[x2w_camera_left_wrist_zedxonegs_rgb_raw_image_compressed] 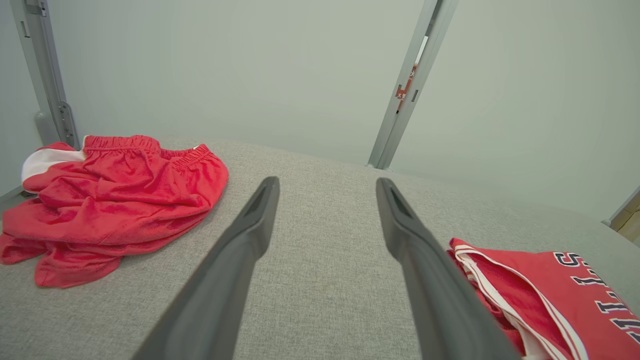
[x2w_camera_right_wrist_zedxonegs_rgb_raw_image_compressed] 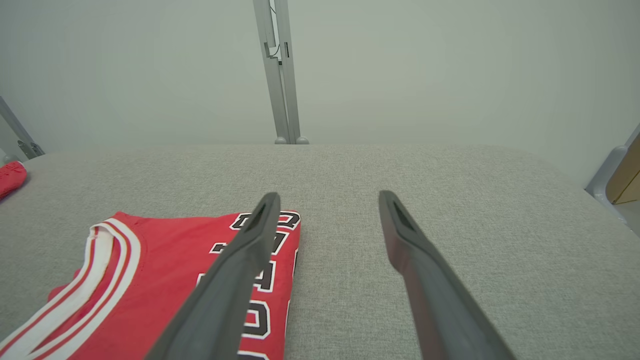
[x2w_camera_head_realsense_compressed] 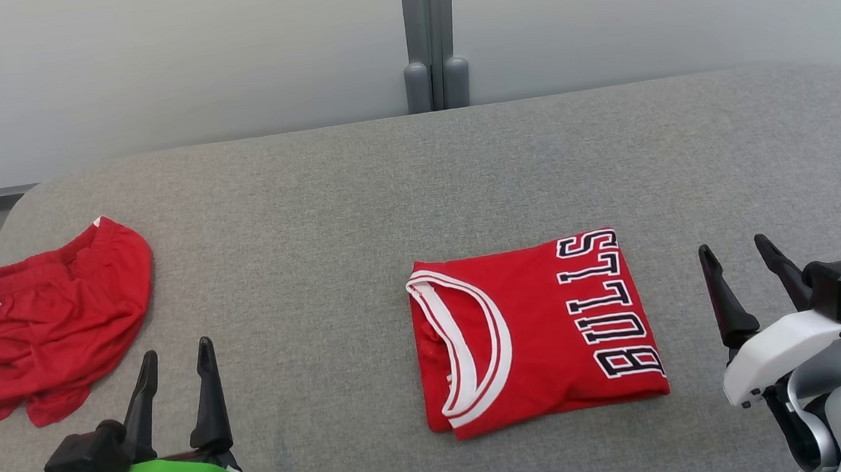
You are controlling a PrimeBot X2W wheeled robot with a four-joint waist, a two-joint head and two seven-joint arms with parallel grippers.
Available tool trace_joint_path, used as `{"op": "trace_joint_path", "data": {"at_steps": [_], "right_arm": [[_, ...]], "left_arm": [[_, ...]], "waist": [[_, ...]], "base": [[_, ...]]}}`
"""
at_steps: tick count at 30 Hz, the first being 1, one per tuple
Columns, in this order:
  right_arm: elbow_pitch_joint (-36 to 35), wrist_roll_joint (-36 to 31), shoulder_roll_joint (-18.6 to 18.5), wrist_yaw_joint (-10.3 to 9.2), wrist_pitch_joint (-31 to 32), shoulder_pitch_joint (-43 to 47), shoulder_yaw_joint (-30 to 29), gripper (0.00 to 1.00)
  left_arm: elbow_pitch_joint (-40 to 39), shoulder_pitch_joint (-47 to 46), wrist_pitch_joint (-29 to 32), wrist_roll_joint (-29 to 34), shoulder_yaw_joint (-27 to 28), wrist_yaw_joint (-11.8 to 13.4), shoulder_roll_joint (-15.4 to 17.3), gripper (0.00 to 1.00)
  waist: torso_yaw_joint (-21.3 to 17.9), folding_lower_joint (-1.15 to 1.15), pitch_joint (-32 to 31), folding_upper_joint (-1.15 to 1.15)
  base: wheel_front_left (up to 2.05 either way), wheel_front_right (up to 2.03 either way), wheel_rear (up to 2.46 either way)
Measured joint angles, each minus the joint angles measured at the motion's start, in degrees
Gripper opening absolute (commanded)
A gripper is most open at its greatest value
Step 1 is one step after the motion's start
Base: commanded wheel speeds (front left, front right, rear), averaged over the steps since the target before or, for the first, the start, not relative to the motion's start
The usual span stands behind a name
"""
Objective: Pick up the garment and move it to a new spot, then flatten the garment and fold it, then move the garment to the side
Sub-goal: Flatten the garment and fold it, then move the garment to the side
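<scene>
The tabletop (x2w_camera_head_realsense_compressed: pixel 357 196) is covered in grey woven cloth, matt and slightly rough. At its middle, the jersey (x2w_camera_head_realsense_compressed: pixel 533 332) is made of smooth red cloth with white trim. At its left edge, the shorts (x2w_camera_head_realsense_compressed: pixel 60 324) are made of thin, crumpled red fabric. The left claw (x2w_camera_head_realsense_compressed: pixel 176 349) and right claw (x2w_camera_head_realsense_compressed: pixel 732 244) are finished in dark matt plastic.

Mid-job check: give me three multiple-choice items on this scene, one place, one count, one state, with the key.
1. Where do the crumpled red shorts lie? A) left of the folded jersey B) on top of it C) right of it
2. How many red garments lie on the grey surface? A) one B) two C) three
3. The left gripper is: A) shut on the jersey B) shut on the shorts C) open, empty
A: the shorts sit apart at the far left. B: shorts and jersey. C: its fingers stand spread over bare surface.
</scene>
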Motion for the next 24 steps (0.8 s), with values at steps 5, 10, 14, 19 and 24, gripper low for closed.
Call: {"op": "trace_joint_path", "data": {"at_steps": [5,10,14,19,24], "right_arm": [[0.04,0.05,-0.01,0.00,-0.08,0.05,0.21,1.00],[0.01,0.16,0.22,0.00,-0.19,0.34,0.43,1.00],[-0.11,0.58,0.34,0.00,-0.02,0.37,0.45,1.00],[-0.11,0.69,0.29,-0.01,0.36,0.31,0.65,1.00],[-0.29,1.18,-0.42,0.00,2.48,-0.80,1.74,1.00]], "left_arm": [[0.03,0.40,-0.01,-0.15,-0.12,0.09,0.04,1.00],[-0.14,0.43,0.00,-0.25,-0.35,0.25,0.16,1.00],[-0.40,0.42,0.01,-0.31,-0.58,0.46,0.30,1.00],[-0.47,0.40,0.01,-0.41,-0.85,0.47,0.44,1.00],[-0.14,0.13,-0.05,-0.64,-0.99,0.38,0.47,1.00]], "waist": [[-0.04,0.00,0.09,0.00],[-0.10,0.00,0.12,0.00],[-0.06,0.00,0.25,0.00],[0.13,0.00,0.56,0.00],[0.55,0.00,1.33,0.00]], "base": [[0.00,0.00,0.00],[0.00,0.00,0.00],[0.00,0.00,0.00],[0.00,0.00,0.00],[0.00,0.00,0.00]]}}
